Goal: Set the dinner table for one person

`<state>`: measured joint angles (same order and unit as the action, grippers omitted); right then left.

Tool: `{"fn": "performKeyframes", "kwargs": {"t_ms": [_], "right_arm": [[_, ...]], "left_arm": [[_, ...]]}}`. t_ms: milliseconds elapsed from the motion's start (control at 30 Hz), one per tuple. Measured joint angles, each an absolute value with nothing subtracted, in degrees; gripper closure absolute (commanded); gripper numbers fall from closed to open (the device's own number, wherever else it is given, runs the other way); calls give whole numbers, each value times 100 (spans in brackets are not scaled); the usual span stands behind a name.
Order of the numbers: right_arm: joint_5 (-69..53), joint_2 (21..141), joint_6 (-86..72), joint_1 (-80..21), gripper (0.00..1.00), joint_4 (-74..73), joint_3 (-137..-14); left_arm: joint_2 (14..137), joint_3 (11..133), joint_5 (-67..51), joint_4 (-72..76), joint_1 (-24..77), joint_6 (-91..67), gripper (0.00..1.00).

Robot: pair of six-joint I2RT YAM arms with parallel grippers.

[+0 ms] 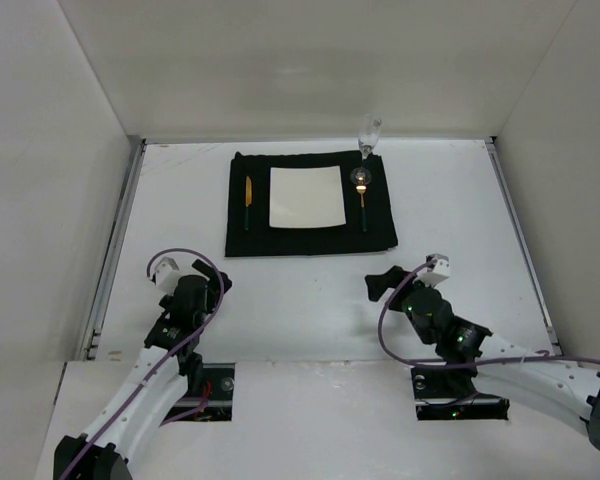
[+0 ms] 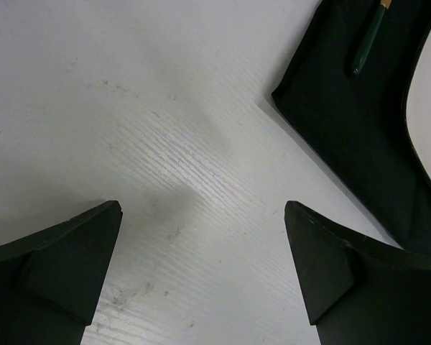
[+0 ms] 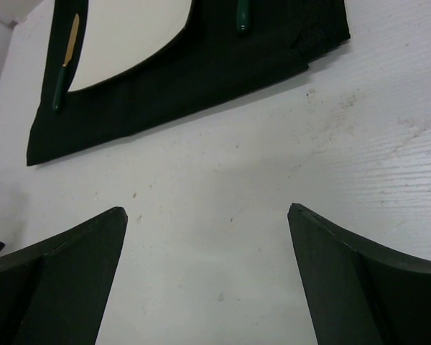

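My two arms are built alike: the left arm [image 1: 130,400] and the right arm [image 1: 540,375] are rounded white plastic links running into black joint housings near the wrist. A thin purple cable [image 1: 383,325] hangs in loose loops along each one, and a small white camera block [image 1: 163,270] sits on each wrist. Tiny green lights [image 1: 412,308] glow on my right arm's black joints. My left gripper [image 2: 201,215] and right gripper [image 3: 207,215] end in matte black wedge-shaped fingers [image 2: 65,259] — each with a raised angular pad inside
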<state>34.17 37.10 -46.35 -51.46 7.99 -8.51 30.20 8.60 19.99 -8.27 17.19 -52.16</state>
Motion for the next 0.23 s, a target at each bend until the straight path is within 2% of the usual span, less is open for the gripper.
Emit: {"fn": "performKeyframes", "kwargs": {"t_ms": [233], "right_arm": [[3413, 4178, -4630, -5146, 0, 805, -851]], "left_arm": [[3048, 860, 1999, -825, 1719, -5216, 0]]}}
